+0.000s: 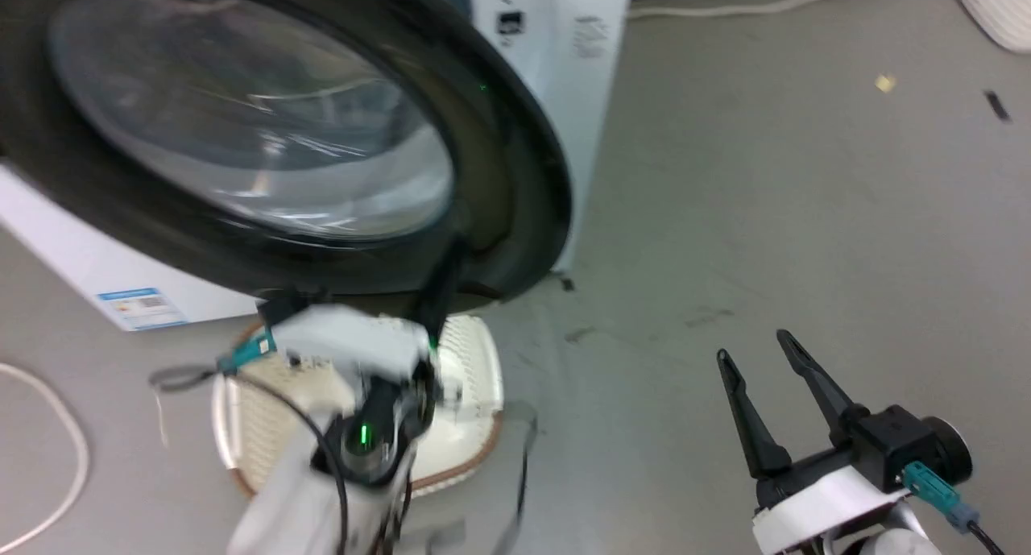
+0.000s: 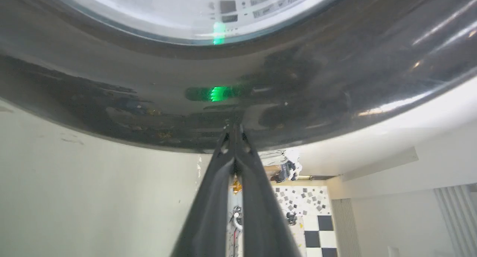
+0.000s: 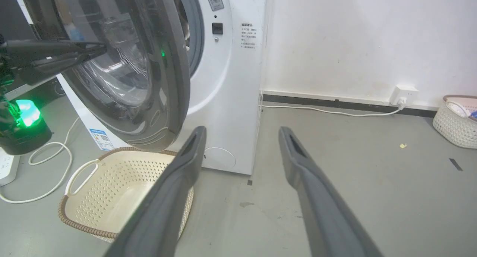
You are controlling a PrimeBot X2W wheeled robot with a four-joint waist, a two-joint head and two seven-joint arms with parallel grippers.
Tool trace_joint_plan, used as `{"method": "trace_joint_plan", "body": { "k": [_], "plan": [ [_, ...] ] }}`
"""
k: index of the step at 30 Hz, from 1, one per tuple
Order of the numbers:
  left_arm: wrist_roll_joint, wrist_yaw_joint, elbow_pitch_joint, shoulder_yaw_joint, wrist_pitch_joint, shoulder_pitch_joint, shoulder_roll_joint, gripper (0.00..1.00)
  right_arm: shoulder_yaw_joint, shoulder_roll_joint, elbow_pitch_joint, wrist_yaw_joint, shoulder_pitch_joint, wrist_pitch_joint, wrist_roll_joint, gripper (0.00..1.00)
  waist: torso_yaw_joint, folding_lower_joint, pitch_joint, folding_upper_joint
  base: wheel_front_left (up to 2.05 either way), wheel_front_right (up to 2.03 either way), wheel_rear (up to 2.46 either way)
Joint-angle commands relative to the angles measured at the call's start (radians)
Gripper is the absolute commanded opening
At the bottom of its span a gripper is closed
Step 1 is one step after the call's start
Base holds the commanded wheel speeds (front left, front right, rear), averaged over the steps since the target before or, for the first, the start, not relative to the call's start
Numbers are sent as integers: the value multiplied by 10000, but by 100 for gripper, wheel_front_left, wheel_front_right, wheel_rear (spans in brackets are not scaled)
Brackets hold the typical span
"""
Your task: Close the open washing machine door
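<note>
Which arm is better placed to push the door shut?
Left. The left pincer, shut, has tips at the rim of the washing machine door; the right pincer hangs open, apart from it.

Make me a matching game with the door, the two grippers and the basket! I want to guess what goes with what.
Things:
1. door
2. left gripper
3. right gripper
4. basket

States:
A. jaws open, above the floor
B. on the floor, under the door
C. swung partway open
D. jaws shut, tips at the door

Pairs: 1-C, 2-D, 3-A, 4-B
</note>
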Motion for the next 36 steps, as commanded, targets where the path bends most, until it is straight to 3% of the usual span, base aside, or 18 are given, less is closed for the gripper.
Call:
{"method": "trace_joint_plan", "body": {
  "k": [1, 2, 3, 10, 14, 17, 23, 32, 33, 36],
  "plan": [
    [218, -43, -322, -158, 81, 517, 186, 31, -19, -49, -16, 8, 162, -44, -78, 100, 506, -1, -453, -1, 0, 0, 0],
    [437, -43, -643, -309, 90, 884, 333, 50, -63, -88, -19, 8, 255, -44, -101, 100, 713, -1, -624, -1, 0, 0, 0],
    [700, -44, -952, -447, 14, 1255, 510, 100, -96, -129, -28, 8, 353, -44, -127, 100, 910, -1, -787, -1, 0, 0, 0],
    [3091, -45, -2348, -1229, -1867, 3257, 1982, 100, -352, -370, -94, 8, 1000, -44, -166, 100, 2217, -1, -1675, -1, 0, 0, 0],
    [5298, -13, -2257, -1125, -2663, 3544, 2558, 100, -449, -431, -186, 8, 1266, -44, -203, 100, 2821, -1, -1939, -1, 0, 0, 0],
    [7483, 346, -2559, -336, -2722, 3726, 2510, 100, -514, -355, -284, 8, 1420, -44, -277, 100, 3085, -1, -2060, -1, 0, 0, 0],
    [11247, 1104, -3579, 915, -2729, 4767, 1866, 100, -435, -176, -379, 8, 1594, -44, -329, 100, 3254, -1, -2154, -1, 0, 0, 0],
    [14092, 1299, -3753, 1411, -2730, 5585, 1284, 100, -135, -162, -332, 8, 1714, -44, -170, 100, 3564, -1, -2074, -1, 0, 0, 0],
    [14343, 1292, -3736, 1377, -2730, 5580, 1280, 100, -15, -245, -353, 8, 1683, -44, -139, 0, 3632, -1, -2030, -1, 0, 0, 0],
    [14856, 1263, -3842, 1195, -2731, 5511, 1108, 100, 279, -470, -659, 8, 1512, -44, 231, 0, 3877, -1, -1765, -1, 0, 0, 0]
  ]
}}
